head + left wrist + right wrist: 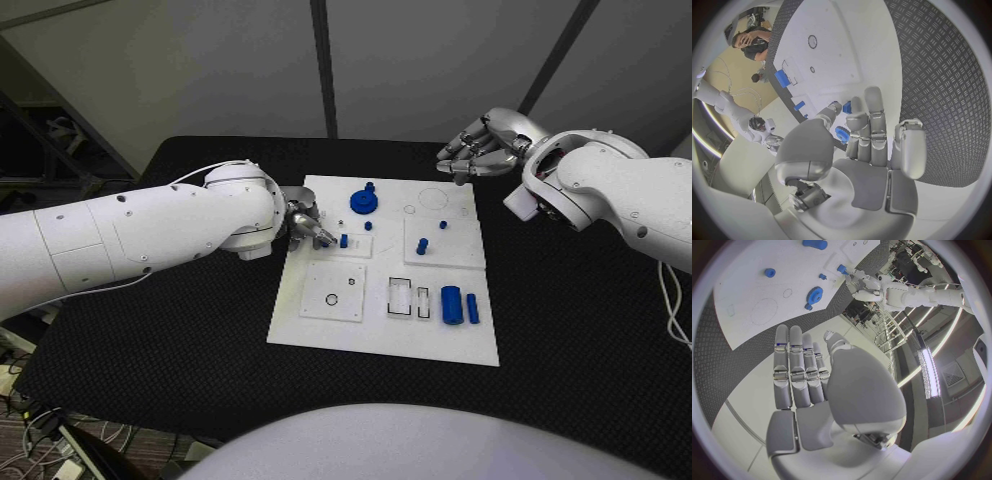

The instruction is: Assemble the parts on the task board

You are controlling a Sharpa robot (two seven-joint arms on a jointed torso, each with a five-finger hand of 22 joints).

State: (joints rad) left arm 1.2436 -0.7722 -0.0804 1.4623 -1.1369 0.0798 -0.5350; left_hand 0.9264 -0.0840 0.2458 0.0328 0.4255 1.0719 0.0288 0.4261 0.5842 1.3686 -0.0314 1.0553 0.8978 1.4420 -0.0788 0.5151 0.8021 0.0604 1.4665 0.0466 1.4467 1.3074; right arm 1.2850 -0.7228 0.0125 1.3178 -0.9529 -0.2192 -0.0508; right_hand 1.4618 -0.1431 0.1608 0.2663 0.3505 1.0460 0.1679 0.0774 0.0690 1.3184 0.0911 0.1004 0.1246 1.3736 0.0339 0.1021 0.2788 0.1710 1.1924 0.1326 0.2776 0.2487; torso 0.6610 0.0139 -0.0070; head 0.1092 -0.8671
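Silver fingers of the left hand [307, 228] are seen at the left edge of the white rectangular task board [378, 335], mid-frame in the head view; whether anything is pinched between them cannot be told. A small blue peg [343, 241] stands just beside them. The right hand [482, 147] is held above the black table [159, 330] at the upper right, fingers extended, nothing in it. A blue gear-shaped part [364, 202] and a blue cylinder [451, 304] are set on the board.
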